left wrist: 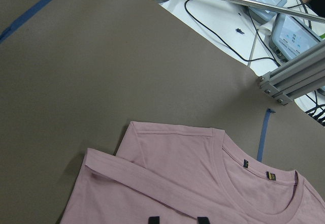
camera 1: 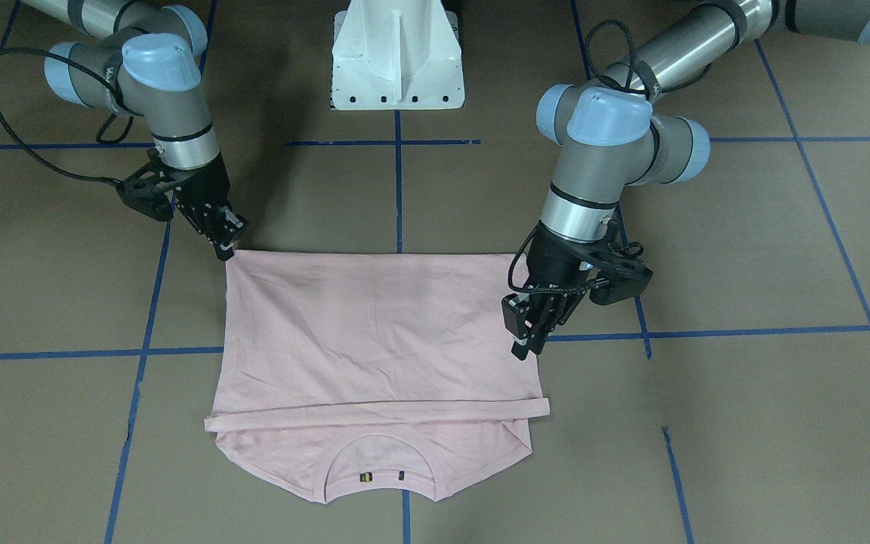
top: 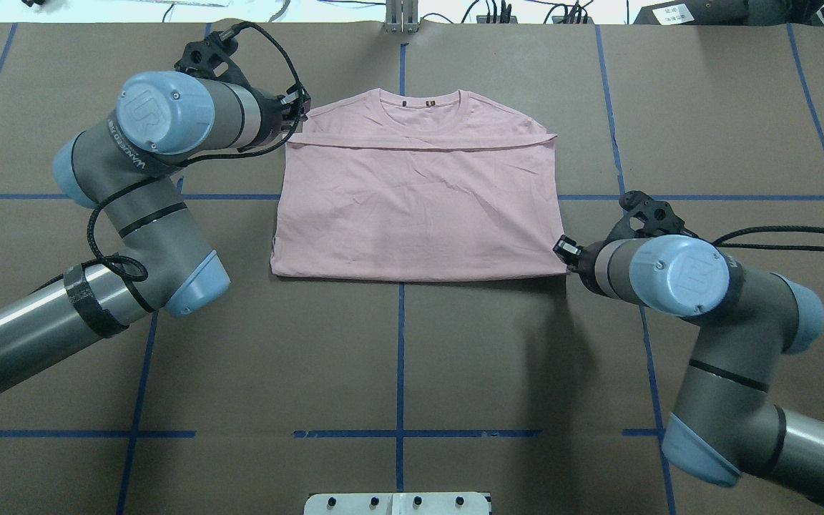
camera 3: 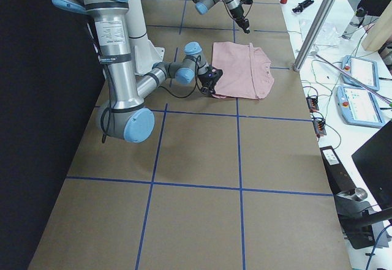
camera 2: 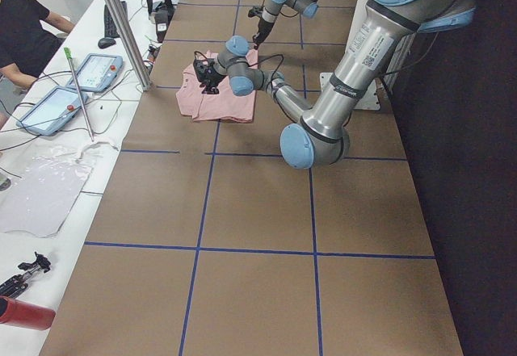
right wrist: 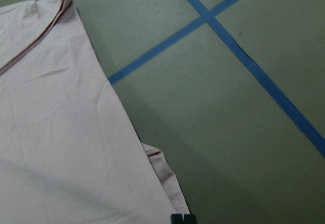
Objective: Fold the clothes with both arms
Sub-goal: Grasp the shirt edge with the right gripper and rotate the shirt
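The pale pink T-shirt (camera 1: 374, 332) lies flat on the table, folded once with its plain side up. Its hem (top: 419, 143) runs just below the collar (top: 430, 100), which points away from the robot. My left gripper (camera 1: 524, 346) hangs open a little above the shirt's hem end on my left, holding nothing; in the left wrist view its fingertips (left wrist: 154, 220) stand apart over the cloth (left wrist: 177, 183). My right gripper (camera 1: 225, 248) sits low at the near right corner of the fold, shut on the T-shirt's edge (right wrist: 167, 183).
The white pedestal base (camera 1: 397, 53) stands at the near table edge. Blue tape lines (top: 399, 343) grid the brown tabletop. Beyond the far edge are a metal post (left wrist: 294, 76), teach pendants (camera 2: 97, 69), cables and a seated person (camera 2: 20, 33).
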Motion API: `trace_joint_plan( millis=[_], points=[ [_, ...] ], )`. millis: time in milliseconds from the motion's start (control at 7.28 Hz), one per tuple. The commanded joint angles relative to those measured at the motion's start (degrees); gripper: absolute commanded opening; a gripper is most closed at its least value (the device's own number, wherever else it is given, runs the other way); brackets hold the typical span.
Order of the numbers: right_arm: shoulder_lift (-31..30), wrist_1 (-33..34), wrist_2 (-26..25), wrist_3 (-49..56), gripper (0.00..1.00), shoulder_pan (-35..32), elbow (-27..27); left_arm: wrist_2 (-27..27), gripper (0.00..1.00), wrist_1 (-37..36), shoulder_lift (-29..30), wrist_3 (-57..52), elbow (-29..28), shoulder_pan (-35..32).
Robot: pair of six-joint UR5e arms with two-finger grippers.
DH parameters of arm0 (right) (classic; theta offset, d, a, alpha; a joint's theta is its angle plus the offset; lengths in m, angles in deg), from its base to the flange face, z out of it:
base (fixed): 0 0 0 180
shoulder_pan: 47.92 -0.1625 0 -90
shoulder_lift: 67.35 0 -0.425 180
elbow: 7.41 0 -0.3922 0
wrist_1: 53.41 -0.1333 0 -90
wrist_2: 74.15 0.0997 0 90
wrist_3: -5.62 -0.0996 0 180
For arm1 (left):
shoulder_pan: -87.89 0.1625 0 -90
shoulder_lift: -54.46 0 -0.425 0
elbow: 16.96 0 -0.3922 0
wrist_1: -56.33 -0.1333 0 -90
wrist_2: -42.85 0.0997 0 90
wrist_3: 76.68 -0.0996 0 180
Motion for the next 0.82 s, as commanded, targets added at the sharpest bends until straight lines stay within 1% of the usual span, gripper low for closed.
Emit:
trace_joint_plan(
  millis=[0, 137, 275, 412, 549, 687],
  points=[
    [-8.2, 0.2, 0.5, -5.2, 0.0, 9.5, -11.6, -0.3, 0.36, 0.0, -0.1, 0.0, 2.0, 0.0],
    [-10.3, 0.2, 0.5, -9.9, 0.0, 16.9, -16.2, -2.6, 0.36, -0.4, -0.2, 0.1, 3.3, 0.0],
    [-12.4, 1.5, 0.5, -14.3, 0.0, 24.2, -20.5, -3.8, 0.36, -0.2, -1.7, 2.0, 4.7, 0.2],
    [-12.7, 3.2, 0.5, -15.3, 0.0, 29.6, -21.6, -5.0, 0.36, -0.4, -2.6, 2.3, 6.2, 0.6],
    [-12.6, 3.2, 0.5, -15.4, 0.38, 30.9, -21.7, -6.4, 0.36, -0.5, -3.6, 2.4, 7.3, 0.7],
    [-12.8, 3.3, 0.1, -15.4, 0.99, 31.0, -21.6, -7.1, 0.41, -0.6, -4.3, 3.9, 7.9, 0.9]
  ],
)
